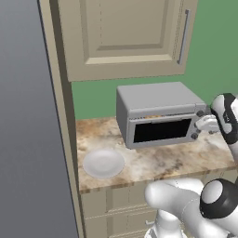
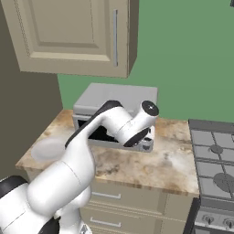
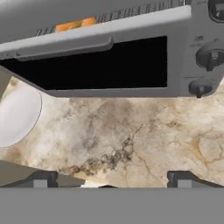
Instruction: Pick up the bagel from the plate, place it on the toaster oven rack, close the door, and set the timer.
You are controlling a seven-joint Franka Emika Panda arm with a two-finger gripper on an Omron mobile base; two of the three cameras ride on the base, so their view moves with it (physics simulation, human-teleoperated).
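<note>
Gripper point(image 3: 109, 180) fingertips stand wide apart at the bottom of the hand view, holding nothing, above the marbled counter point(image 3: 131, 135). Ahead sits the toaster oven point(image 1: 158, 114); its door point(image 3: 100, 61) is tilted slightly ajar — a gap shows along the top edge. Through that gap the bagel point(image 3: 75, 24) rests on the toaster oven rack point(image 3: 127, 15). Three knobs point(image 3: 209, 57) line the right panel. Left of the oven, the plate point(image 1: 103, 163) lies bare.

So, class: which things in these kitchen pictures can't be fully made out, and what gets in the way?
- Bagel, hand view: only an orange sliver above the nearly shut door.
- Toaster oven front, right base view: arm covers most of it.
- Knob markings, hand view: too small.
- Top knob: cut off by the edge.
</note>
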